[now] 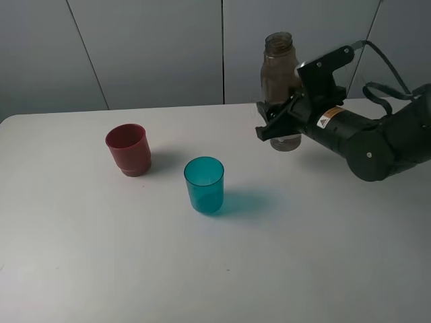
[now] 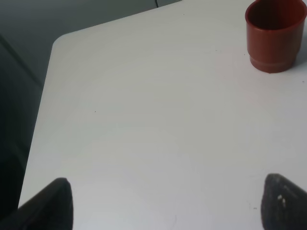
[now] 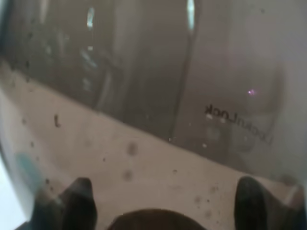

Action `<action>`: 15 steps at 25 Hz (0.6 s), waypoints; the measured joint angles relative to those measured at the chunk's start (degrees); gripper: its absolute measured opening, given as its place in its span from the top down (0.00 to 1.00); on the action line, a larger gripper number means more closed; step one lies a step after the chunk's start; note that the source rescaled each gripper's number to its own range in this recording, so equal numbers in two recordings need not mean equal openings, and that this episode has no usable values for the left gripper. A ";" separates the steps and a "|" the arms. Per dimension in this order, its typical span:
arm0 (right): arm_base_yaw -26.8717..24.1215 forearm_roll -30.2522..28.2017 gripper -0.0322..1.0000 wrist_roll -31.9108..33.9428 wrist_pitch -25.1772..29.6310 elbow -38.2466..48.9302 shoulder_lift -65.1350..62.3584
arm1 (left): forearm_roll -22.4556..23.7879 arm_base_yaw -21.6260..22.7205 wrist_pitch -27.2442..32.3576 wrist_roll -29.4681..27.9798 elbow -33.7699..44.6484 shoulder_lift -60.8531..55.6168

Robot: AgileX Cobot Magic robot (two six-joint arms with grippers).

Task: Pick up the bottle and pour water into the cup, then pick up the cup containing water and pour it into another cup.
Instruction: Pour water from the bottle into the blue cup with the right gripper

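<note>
Exterior high: bottle [image 1: 279, 67] upright, neck up

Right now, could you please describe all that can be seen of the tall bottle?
The bottle is tall and slim, of smoky grey-brown see-through plastic, with a narrow threaded neck and no cap. It is upright over the far right part of the table. The right gripper is shut on its lower half. Whether its base touches the table is unclear. The right wrist view shows faint lettering on its wall.
</note>
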 joint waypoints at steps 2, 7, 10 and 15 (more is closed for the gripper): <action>2.36 1.17 0.92 -3.95 0.41 0.00 0.00 | 0.00 0.00 0.00 0.00 0.00 0.00; 4.18 1.99 0.92 -13.89 0.64 0.00 0.00 | 0.00 0.00 0.00 0.00 0.00 0.00; 4.18 2.24 0.92 -20.84 1.05 0.00 0.00 | 0.00 0.00 0.00 0.00 0.00 0.00; 4.18 2.24 0.92 -33.87 1.41 0.00 0.00 | 0.00 0.00 0.00 0.00 0.00 0.00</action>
